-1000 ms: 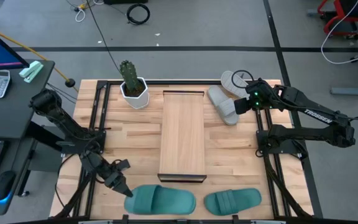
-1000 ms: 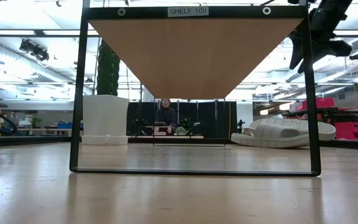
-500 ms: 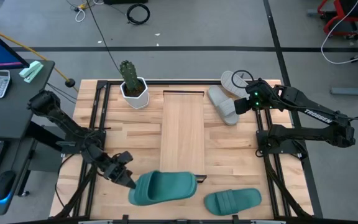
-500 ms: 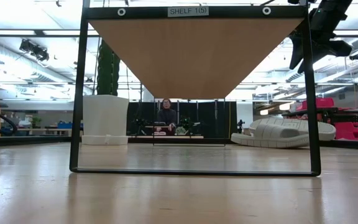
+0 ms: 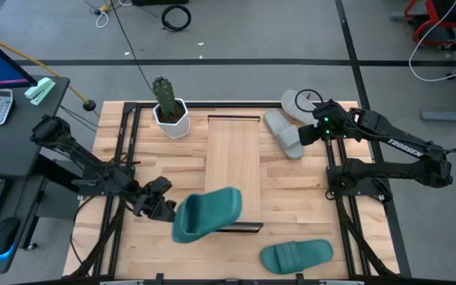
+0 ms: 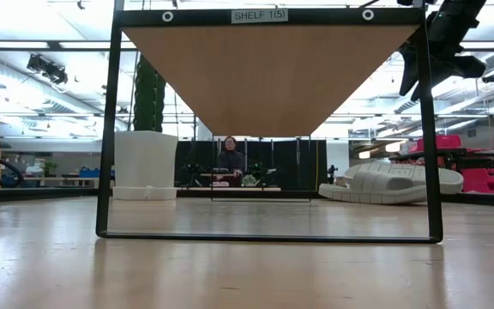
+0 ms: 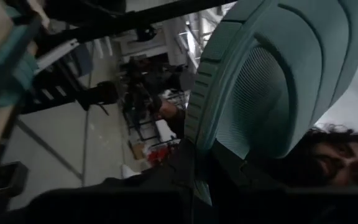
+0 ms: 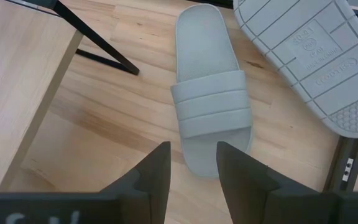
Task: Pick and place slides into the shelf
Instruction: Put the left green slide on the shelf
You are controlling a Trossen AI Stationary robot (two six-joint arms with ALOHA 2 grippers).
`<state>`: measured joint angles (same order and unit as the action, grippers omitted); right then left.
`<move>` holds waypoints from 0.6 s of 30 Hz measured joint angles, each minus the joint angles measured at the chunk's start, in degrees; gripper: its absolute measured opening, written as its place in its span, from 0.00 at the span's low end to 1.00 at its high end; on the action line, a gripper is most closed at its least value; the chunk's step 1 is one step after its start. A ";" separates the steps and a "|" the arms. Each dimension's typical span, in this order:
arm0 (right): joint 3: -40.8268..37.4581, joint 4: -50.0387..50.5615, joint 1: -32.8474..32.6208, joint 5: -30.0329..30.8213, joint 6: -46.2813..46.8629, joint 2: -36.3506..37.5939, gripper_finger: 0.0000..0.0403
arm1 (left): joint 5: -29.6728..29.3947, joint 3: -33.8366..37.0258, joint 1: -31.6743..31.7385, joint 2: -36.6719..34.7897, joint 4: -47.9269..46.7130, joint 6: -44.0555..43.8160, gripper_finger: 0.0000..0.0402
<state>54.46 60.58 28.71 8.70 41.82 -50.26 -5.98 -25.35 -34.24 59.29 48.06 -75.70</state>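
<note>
Step in hand: we judge this to be the carry of one teal slide [image 5: 207, 214] toward the shelf [image 5: 233, 170], with the release yet to come.
Left tool [image 5: 167, 211]: pinched on the toe end of the teal slide, which hangs lifted and tilted over the shelf's near corner. In the left wrist view the sole [image 7: 278, 74] fills much of the frame's right half, so the grip looks firm.
Right tool [image 5: 311, 131]: fingers spread, hovering well above the grey slide [image 8: 210, 87] at the desk's far right. It holds nothing.
Other slides: second teal slide [image 5: 295, 256] lies flat on the desk [image 5: 165, 174] near the front edge, right of the shelf. A second grey slide [image 8: 312, 56] lies sole up, just beside the first grey one.
Shelf: top board bare, running lengthwise down the desk's middle. The low view shows its dark frame [image 6: 105, 129] raising the board off the desk.
Doing it well: we would level the slide first, then carry it well over the board before lowering, so the toe clears the dark end edge.
Placement: we would set it at one end, square to the board, leaving room for three more.
Risk: a toe-only pinch on soft foam may let the slide swing or droop, so we would move slowly.
Bystander object: potted cactus [image 5: 167, 107] stands at the far left, well apart from the carry path.
</note>
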 joint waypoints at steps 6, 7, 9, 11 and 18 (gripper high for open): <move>0.00 0.00 -0.02 -0.01 0.00 0.00 0.34 | 3.22 -0.91 4.79 -4.30 -8.28 0.86 0.06; 0.00 0.00 0.00 0.01 0.00 0.00 0.34 | 3.43 -0.91 5.68 -5.04 -8.88 1.28 0.06; 0.00 0.00 -0.01 -0.01 0.00 0.00 0.34 | 3.65 -0.91 7.58 -6.52 -10.18 2.22 0.06; 0.00 0.00 0.00 0.01 -0.02 0.00 0.34 | 3.80 -0.91 9.36 -8.13 -11.45 3.50 0.06; 0.00 0.00 0.00 0.01 -0.32 0.00 0.34 | 4.08 -1.00 16.35 -11.55 -17.66 6.44 0.06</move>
<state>54.46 60.58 28.70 8.71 41.50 -50.26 -1.89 -26.35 -17.89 47.74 30.40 -69.26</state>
